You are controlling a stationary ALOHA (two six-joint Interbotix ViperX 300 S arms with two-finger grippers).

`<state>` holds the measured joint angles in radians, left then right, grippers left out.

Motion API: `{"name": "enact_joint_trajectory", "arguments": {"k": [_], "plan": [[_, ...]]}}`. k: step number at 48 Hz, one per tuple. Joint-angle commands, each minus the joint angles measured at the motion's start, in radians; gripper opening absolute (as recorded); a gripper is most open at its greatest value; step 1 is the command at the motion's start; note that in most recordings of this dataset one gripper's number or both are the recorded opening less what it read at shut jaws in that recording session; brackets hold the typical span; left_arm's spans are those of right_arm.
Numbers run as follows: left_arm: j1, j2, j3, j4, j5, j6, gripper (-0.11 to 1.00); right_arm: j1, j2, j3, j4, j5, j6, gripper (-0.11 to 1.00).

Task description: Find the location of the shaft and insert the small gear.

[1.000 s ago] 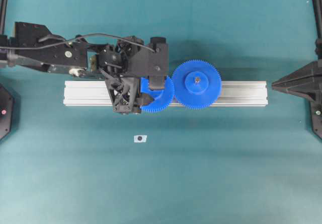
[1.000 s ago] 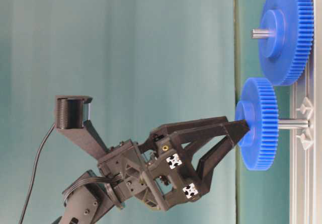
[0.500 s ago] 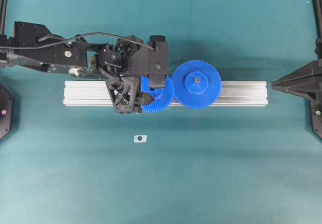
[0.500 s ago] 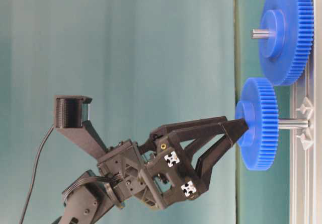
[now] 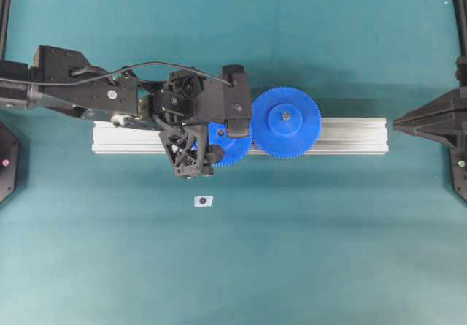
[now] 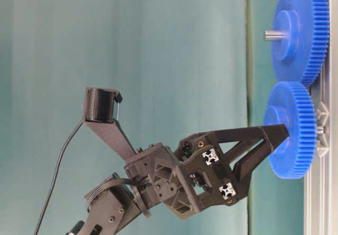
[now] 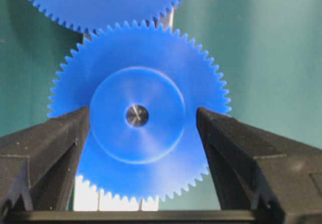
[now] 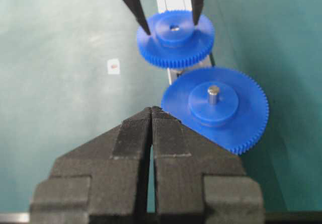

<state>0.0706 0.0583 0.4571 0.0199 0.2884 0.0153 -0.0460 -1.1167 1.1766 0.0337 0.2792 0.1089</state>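
Rail (image 5: 343, 136) of silver aluminium lies across the green table in the overhead view, carrying the larger gear (image 5: 285, 121) and, meshed at its left, the small gear (image 5: 226, 144), over which the left gripper (image 5: 217, 141) hangs while a white tag (image 5: 203, 201) lies apart below. At table level the small gear (image 6: 292, 130) sits low on the rail with the black fingers (image 6: 274, 134) at its hub. The left wrist view shows the shaft (image 7: 136, 115) filling the small gear's (image 7: 138, 114) centre hole, jaws spread either side of the hub with a sliver of gap; the right wrist view shows the right gripper (image 8: 152, 114) pressed together, well back from both gears.
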Motion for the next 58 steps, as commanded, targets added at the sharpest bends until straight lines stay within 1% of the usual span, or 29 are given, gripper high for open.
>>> {"name": "enact_joint_trajectory", "arguments": {"k": [1,7,14,20,26,30,36,42,49,53,58], "plan": [[-0.002,-0.044,-0.028,0.002,-0.008,0.002,0.84,-0.003,0.006,-0.011,0.0,-0.009,0.009,0.02],[0.005,-0.057,-0.025,0.002,-0.008,0.0,0.84,-0.003,0.008,-0.009,0.0,-0.009,0.009,0.02],[0.003,-0.029,-0.002,0.002,-0.009,-0.008,0.84,-0.003,0.006,-0.003,0.0,-0.015,0.009,0.02],[0.002,-0.028,-0.012,0.002,-0.008,-0.008,0.84,-0.003,0.006,-0.005,0.0,-0.023,0.009,0.02],[0.002,-0.064,-0.026,0.002,-0.008,-0.008,0.84,-0.003,0.006,-0.005,0.0,-0.023,0.009,0.02],[0.003,-0.115,-0.021,0.002,-0.008,-0.011,0.84,-0.003,0.006,-0.005,0.0,-0.023,0.009,0.02],[0.006,-0.179,0.02,0.002,-0.008,-0.017,0.84,-0.003,0.008,-0.003,0.0,-0.023,0.009,0.02],[0.009,-0.21,0.087,0.002,-0.021,-0.04,0.84,-0.003,0.006,-0.003,0.0,-0.023,0.009,0.02],[0.009,-0.206,0.14,0.002,-0.103,-0.075,0.84,-0.003,0.006,0.0,0.0,-0.025,0.009,0.02],[0.009,-0.192,0.147,0.002,-0.138,-0.087,0.84,-0.003,0.006,0.0,0.0,-0.025,0.009,0.02],[0.009,-0.172,0.146,0.002,-0.155,-0.094,0.84,-0.003,0.006,-0.002,0.002,-0.025,0.009,0.02]]}}
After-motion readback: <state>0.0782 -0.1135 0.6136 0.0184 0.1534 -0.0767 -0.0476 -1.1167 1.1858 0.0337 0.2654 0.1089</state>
